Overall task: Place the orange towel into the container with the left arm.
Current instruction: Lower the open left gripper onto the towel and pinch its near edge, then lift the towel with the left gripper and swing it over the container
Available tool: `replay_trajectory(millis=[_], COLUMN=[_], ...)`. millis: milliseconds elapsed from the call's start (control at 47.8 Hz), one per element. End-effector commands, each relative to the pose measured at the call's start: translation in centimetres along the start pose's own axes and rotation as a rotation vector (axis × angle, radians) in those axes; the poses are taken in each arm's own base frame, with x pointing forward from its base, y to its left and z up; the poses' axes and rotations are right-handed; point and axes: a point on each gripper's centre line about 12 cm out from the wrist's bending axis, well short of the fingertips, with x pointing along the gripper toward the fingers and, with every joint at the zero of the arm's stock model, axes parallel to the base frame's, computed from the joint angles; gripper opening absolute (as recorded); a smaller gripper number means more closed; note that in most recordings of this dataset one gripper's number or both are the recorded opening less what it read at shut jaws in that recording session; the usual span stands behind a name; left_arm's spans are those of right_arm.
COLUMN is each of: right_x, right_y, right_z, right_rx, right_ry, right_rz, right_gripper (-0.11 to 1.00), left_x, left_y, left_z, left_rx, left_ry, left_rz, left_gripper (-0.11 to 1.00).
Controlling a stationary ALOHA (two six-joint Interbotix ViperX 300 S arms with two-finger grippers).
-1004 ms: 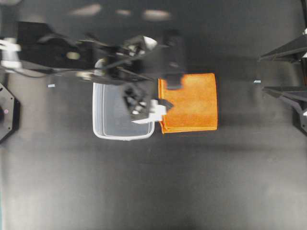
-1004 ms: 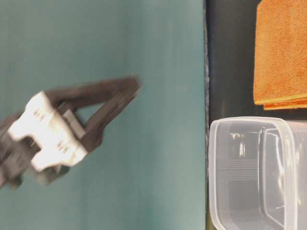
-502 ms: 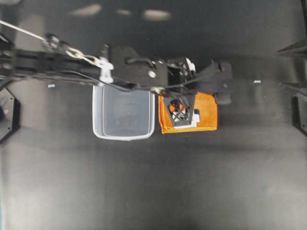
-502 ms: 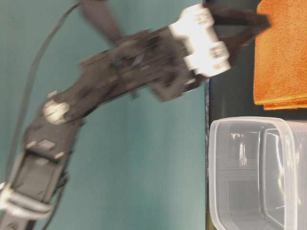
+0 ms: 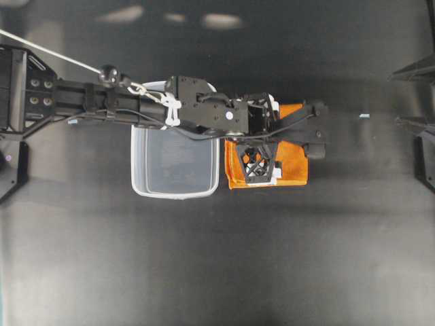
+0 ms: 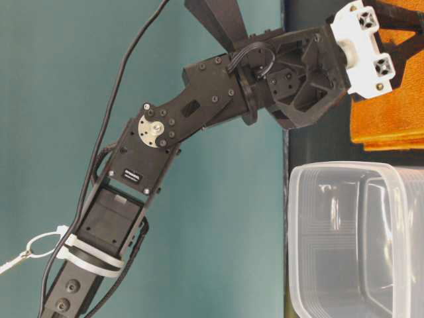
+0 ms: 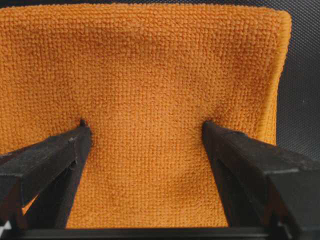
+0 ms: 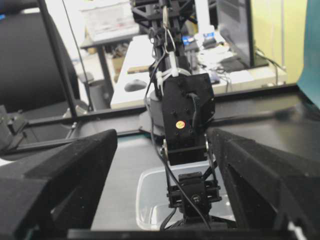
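- Seen from above: left arm (image 5: 136, 109) stretched across the top edge of the container (image 5: 139, 159), left pincer (image 5: 262, 157) pointing down onto the orange towel (image 5: 293, 166). Towel flat on the dark surface (image 5: 204, 258), just beside the container's right wall, maybe touching it. Container see-through, nothing inside. Right arm parked far off at the right edge, so left arm much nearer.
- Seen from table level: white block of the left pincer (image 6: 364, 46) down at the orange towel (image 6: 391, 122). Fingertips hidden here. Container (image 6: 344, 238) right next to the towel, open and bare inside.
- Seen from the left wrist: two black fingers (image 7: 55, 155) spread wide, tips pressing small dents into the orange towel (image 7: 145, 85). Cloth between them, not pinched yet. Towel's far edge and right edge in sight, dark surface (image 7: 302, 75) past it.
- Seen from the right wrist: right pincer (image 8: 165, 200) wide apart, holding nothing, looking toward the left arm (image 8: 185, 120) and the container (image 8: 150, 192) below it.
- Best guess for next: squeeze the cloth, lift, carry sideways over the container.
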Motion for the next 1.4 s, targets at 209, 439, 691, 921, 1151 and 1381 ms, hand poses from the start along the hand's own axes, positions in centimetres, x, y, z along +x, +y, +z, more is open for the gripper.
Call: replay_trajectory(millis=[209,439,691,921,1151,1381], right_x=[0.1,0.2,0.1,0.1,0.1,0.1], right_y=[0.0,0.0,0.1,0.1,0.0,0.0], right_z=[0.4,0.4,0.5,0.5,0.4,0.4], right_rx=[0.008,0.008,0.009,0.006,0.008,0.008], right_ry=[-0.014,-0.012,-0.017,-0.017,-0.015,-0.015], right_rz=[0.000,0.000,0.002,0.002,0.000,0.000], right_gripper=[0.74,0.74,0.74,0.74,0.74,0.74], left_x=[-0.5,-4.7,-14.8,-22.8,-23.8,-23.4], left_y=[-1.1,-0.9,-0.7,-0.3,0.2,-0.1], left_z=[-0.2,1.8,3.9,1.2,-6.1,-9.8], left_rx=[0.033,0.031,0.030,0.022,0.005,0.005], left_ry=[0.011,-0.076,-0.211,-0.259,-0.191,-0.206], left_rz=[-0.007,-0.001,0.008,0.015,0.021,0.021], left_gripper=[0.38,0.06,0.06,0.06,0.06,0.06])
